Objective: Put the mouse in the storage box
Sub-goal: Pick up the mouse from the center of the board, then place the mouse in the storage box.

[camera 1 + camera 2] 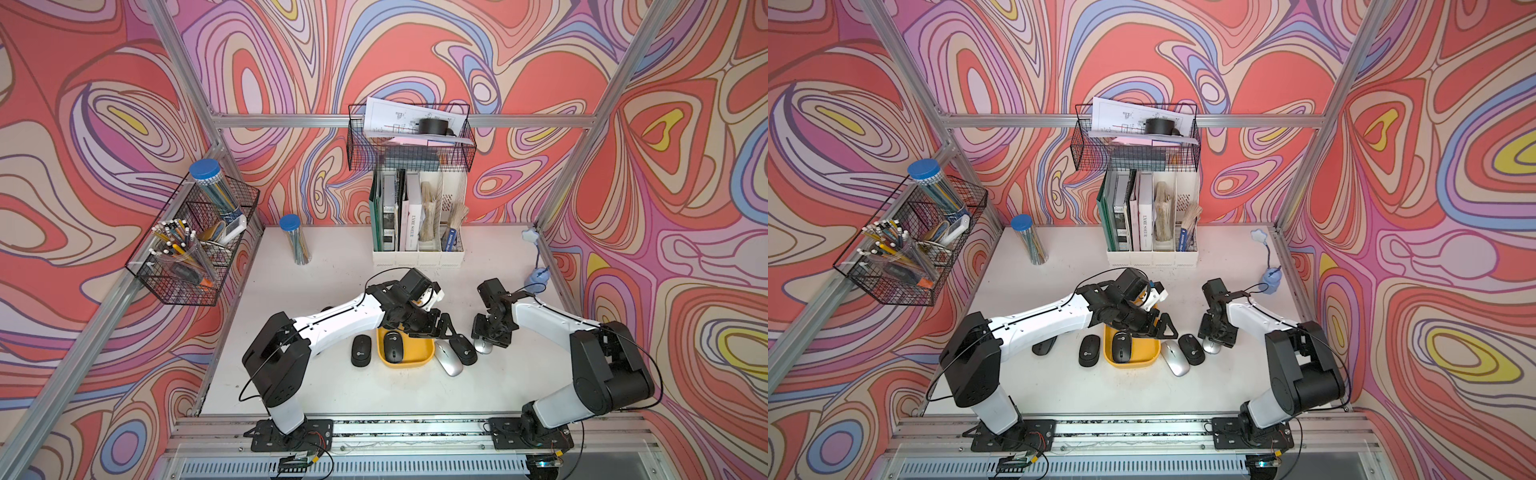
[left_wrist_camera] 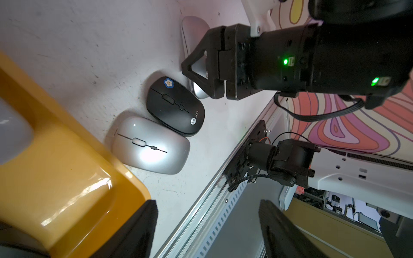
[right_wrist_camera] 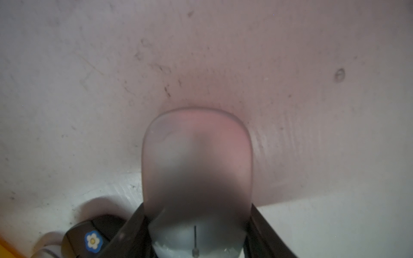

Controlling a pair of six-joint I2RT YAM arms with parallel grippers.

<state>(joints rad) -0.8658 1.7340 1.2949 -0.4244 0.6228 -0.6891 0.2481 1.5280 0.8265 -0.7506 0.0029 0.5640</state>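
The storage box (image 1: 415, 351) (image 1: 1144, 353) (image 2: 67, 167) is a shallow yellow tray at the table's middle, with a black mouse (image 1: 392, 347) (image 1: 1121, 347) and a silver mouse lying in it. My right gripper (image 1: 487, 337) (image 1: 1216, 337) (image 3: 196, 214) is shut on a silver mouse (image 1: 482, 347) (image 3: 196, 156) (image 2: 192, 29), low at the table, right of the tray. My left gripper (image 1: 438, 328) (image 1: 1163, 328) (image 2: 210, 230) hangs open over the tray's right rim with nothing between its fingers.
Between tray and held mouse lie another silver mouse (image 1: 449, 359) (image 2: 152, 145) and a black mouse with a flower sticker (image 1: 465, 351) (image 2: 175, 106). More black mice lie left of the tray. A white file organizer (image 1: 417, 232) and a pencil jar (image 1: 296, 241) stand behind.
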